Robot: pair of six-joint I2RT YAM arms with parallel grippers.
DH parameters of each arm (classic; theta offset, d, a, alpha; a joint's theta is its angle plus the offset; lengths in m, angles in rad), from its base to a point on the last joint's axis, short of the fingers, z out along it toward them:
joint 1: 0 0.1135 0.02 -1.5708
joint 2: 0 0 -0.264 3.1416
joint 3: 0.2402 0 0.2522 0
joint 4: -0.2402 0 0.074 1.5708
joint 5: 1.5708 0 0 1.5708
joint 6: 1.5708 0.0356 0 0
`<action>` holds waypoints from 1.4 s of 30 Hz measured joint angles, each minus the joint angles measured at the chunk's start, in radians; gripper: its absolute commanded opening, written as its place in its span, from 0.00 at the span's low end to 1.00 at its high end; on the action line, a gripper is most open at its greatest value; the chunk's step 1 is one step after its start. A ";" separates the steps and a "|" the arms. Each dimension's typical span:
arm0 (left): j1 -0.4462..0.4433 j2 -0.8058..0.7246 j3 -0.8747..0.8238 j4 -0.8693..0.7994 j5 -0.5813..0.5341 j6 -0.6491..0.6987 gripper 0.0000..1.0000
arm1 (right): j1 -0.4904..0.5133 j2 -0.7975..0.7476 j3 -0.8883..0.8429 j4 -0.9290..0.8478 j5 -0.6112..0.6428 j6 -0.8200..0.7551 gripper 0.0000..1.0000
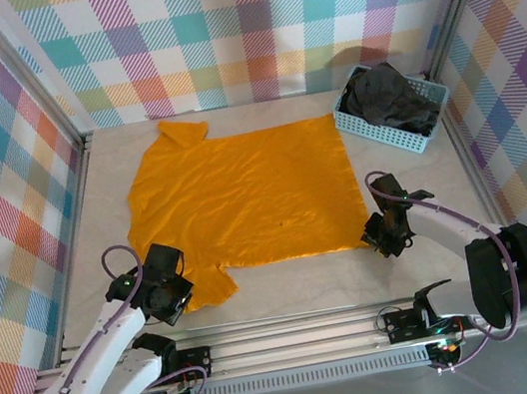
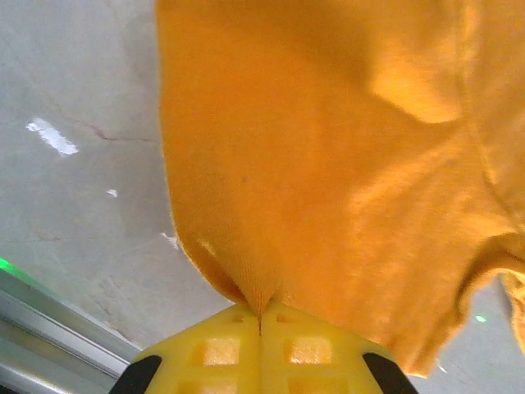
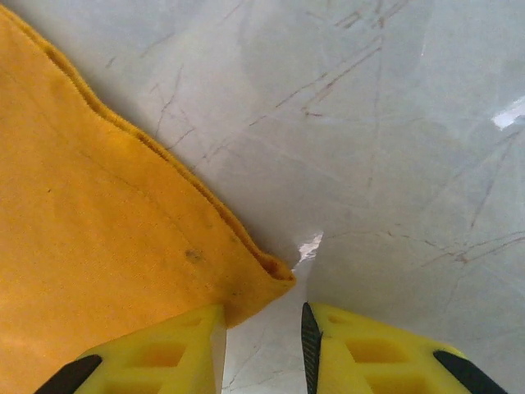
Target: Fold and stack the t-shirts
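top external view gives me the table [image 1: 289,289] with the orange-yellow t-shirt [image 1: 243,195] spread flat across its middle. it lies in a single layer, sleeves out toward the left, and i see no fold in it. the light blue basket [image 1: 388,143] sits at the far right, just beyond the shirt's far right corner, and the charcoal-black t-shirt [image 1: 389,100] lies crumpled inside it. i judge the task barely begun: neither shirt is folded, nothing is stacked, and the black one has yet to come out of the basket.

the left gripper [image 1: 172,295] is at the near sleeve. on the left wrist camera its yellow pads [image 2: 221,353] are pressed together with a pinch of orange cloth caught in the seam between them, so it is clamped on the sleeve edge. the right gripper [image 1: 384,234] is at the near corner of the hem. on the right wrist camera its fingers [image 3: 164,353] stand apart, the hem corner lying just ahead of the gap, not gripped. my guess is the first fold needs that side to close on the corner before both arms lift.
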 measured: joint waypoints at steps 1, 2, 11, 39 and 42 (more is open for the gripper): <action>0.000 -0.003 0.003 0.000 0.000 0.000 0.00 | 0.000 0.000 -0.001 0.003 0.003 0.004 0.32; 0.000 -0.006 0.006 -0.001 0.001 0.000 0.00 | 0.000 0.000 -0.001 0.004 0.006 0.007 0.32; 0.000 -0.018 0.015 -0.021 0.007 0.000 0.00 | -0.004 0.034 -0.006 0.055 0.009 0.011 0.19; -0.016 -0.189 0.154 -0.206 0.039 -0.053 0.00 | 0.010 -0.295 0.003 -0.175 0.010 0.000 0.00; -0.021 -0.159 0.154 -0.200 0.040 -0.053 0.00 | 0.010 -0.272 0.003 -0.176 0.010 0.000 0.00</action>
